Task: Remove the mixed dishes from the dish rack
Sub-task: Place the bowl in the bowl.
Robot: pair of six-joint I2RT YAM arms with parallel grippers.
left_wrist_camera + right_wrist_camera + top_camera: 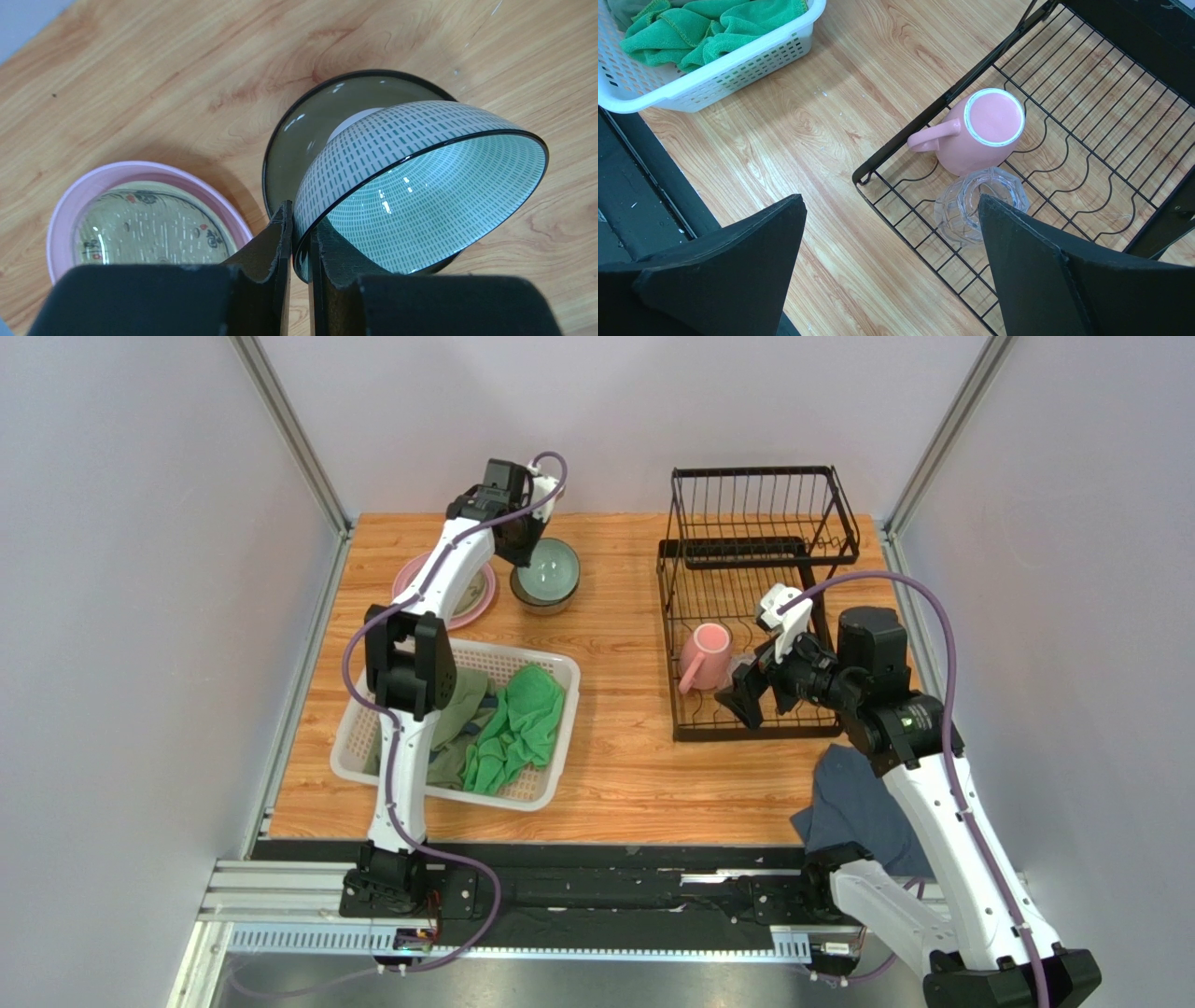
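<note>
On the grained wood table [617, 756], the teal bowl [421, 189] and brown-olive bowl [309, 133] at eleven o'clock are glossy ceramic. At two o'clock, the dish rack [737, 553] is black wire, probably coated, with a smooth pink mug [980, 133] and clear glass cup [980, 206]; at eight o'clock, nubby green cloths [703, 28] fill a white plastic basket [731, 66].

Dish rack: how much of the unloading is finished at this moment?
Done: the pink plate, the cream plate on it, and the olive bowl sit on the table. In hand: the left jaws pinch the teal bowl by its rim, tilted over the olive bowl. Left: the mug and glass are in the rack, under the open right jaws.
</note>
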